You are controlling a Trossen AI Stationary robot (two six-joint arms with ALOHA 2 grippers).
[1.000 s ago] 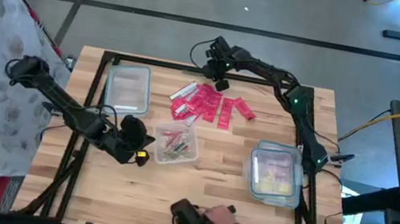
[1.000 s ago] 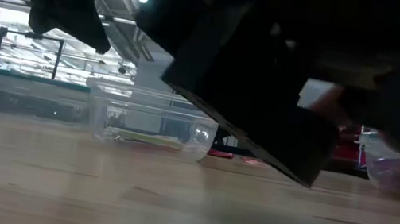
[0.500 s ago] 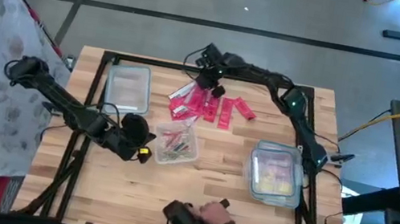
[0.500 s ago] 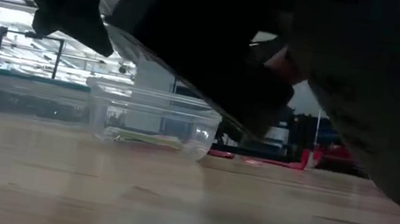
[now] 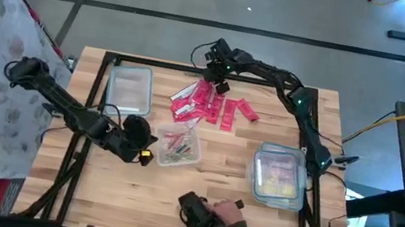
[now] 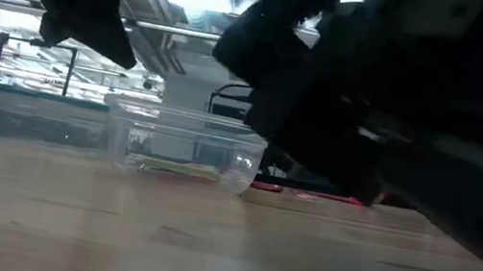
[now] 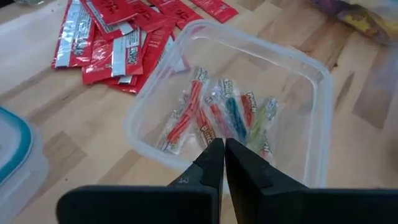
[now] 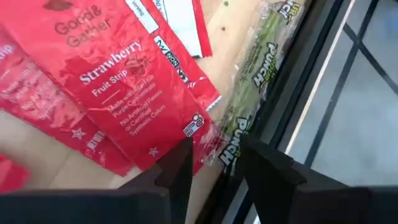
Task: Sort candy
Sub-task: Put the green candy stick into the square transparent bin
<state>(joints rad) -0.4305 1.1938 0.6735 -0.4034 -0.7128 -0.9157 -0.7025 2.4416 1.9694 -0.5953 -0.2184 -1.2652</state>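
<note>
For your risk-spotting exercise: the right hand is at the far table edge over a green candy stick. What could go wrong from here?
1. The green candy stick lies right along the table's far edge; a nudge from the open right hand might push it off.
2. Red strawberry strips overlap beside it, so the fingers may catch one too.
3. A person's hand holds a black device above the near part of the table, inside the workspace.

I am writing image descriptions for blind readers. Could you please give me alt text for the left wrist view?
The left gripper, fingers shut together, hangs over the near rim of a clear plastic tub holding several long thin wrapped candy sticks in red, blue and green. Beyond the tub, flat red candy packets lie scattered on the wooden table.
</note>
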